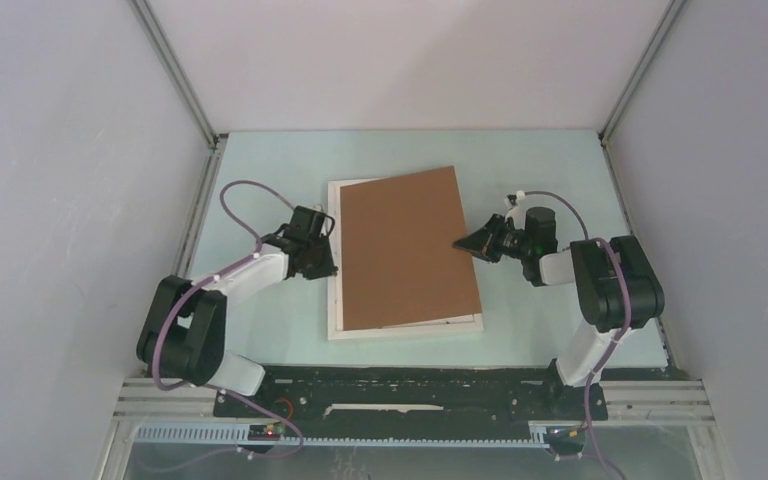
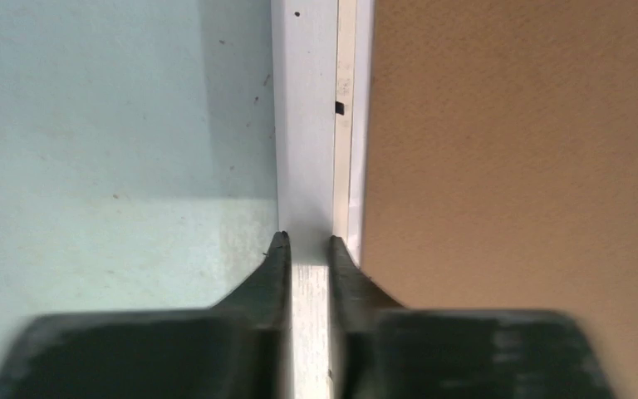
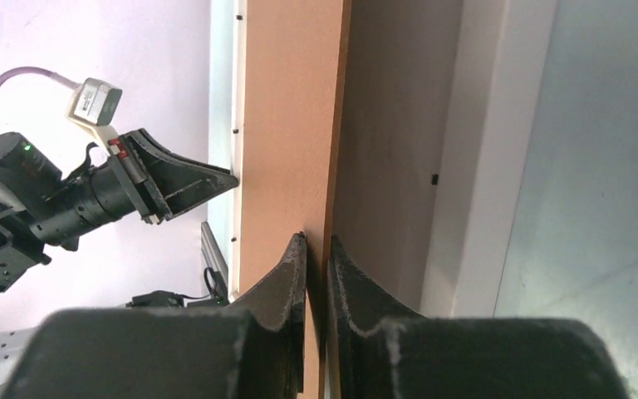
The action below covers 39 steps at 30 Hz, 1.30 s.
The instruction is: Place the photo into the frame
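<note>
Pale green tabletop filled the bay between plain white walls on my overhead feed. At its centre a thin white rectangular picture frame lay flat. A plain brown rectangular backing board sat over it, turned slightly askew, leaving the frame's left and near rails bare.

On the left wrist feed, the left gripper held its jaws narrow, one finger on either side of the frame's left rail. The right gripper was at the board's right edge, jaws nearly together, pinching that edge. From its wrist camera I saw the board tilted up off the frame's right rail, with shadow beneath it. Beyond the board, that view also showed the left gripper against the frame's other side.

I could not make out the photo, because the board covered whatever lay inside the frame.
</note>
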{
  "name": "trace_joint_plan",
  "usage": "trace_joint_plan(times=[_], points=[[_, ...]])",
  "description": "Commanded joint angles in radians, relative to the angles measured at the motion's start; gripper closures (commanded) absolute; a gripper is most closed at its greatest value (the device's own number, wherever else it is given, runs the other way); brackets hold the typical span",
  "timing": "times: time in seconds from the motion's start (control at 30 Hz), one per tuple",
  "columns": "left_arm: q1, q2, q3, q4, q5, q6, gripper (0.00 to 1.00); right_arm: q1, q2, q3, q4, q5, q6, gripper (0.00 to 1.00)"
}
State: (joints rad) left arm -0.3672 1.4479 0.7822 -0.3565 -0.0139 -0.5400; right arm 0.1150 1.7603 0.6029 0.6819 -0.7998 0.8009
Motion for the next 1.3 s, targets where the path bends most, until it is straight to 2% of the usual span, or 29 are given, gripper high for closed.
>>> trace_joint_plan(times=[0.0, 0.03, 0.1, 0.17, 0.3, 0.4, 0.57, 0.73, 0.97, 1.1, 1.27], points=[[0.008, -0.042, 0.112, -0.056, -0.055, 0.054, 0.64, -0.012, -0.005, 0.046, 0.149, -0.004, -0.022, 1.00], [0.008, -0.071, 0.107, -0.066, -0.058, 0.043, 0.51, -0.009, -0.009, 0.045, 0.141, 0.000, -0.026, 1.00], [0.011, -0.130, 0.088, -0.086, -0.046, 0.018, 0.37, -0.002, -0.023, 0.046, 0.107, 0.021, -0.043, 1.00], [0.011, -0.185, 0.060, -0.118, -0.029, -0.008, 0.32, 0.005, -0.030, 0.047, 0.098, 0.034, -0.052, 1.00], [0.011, -0.256, -0.033, -0.134, -0.025, -0.057, 0.29, 0.020, -0.001, 0.074, 0.144, 0.030, -0.042, 1.00], [0.014, -0.229, -0.078, -0.102, -0.036, -0.097, 0.35, 0.022, 0.021, 0.105, 0.151, 0.029, -0.067, 1.00], [0.036, -0.169, -0.119, -0.021, -0.036, -0.149, 0.56, 0.021, 0.065, 0.164, 0.030, -0.037, -0.127, 1.00], [0.045, -0.182, -0.169, 0.054, -0.004, -0.177, 0.62, 0.058, 0.088, 0.209, -0.097, -0.034, -0.148, 1.00], [0.046, -0.121, -0.175, 0.089, 0.048, -0.169, 0.77, 0.124, 0.076, 0.196, -0.093, 0.031, -0.153, 1.00], [0.046, -0.128, -0.173, 0.094, 0.049, -0.169, 0.83, 0.148, 0.069, 0.207, -0.153, 0.057, -0.182, 1.00], [0.050, -0.152, -0.176, 0.089, 0.041, -0.160, 0.84, 0.156, 0.063, 0.229, -0.201, 0.087, -0.200, 1.00]])
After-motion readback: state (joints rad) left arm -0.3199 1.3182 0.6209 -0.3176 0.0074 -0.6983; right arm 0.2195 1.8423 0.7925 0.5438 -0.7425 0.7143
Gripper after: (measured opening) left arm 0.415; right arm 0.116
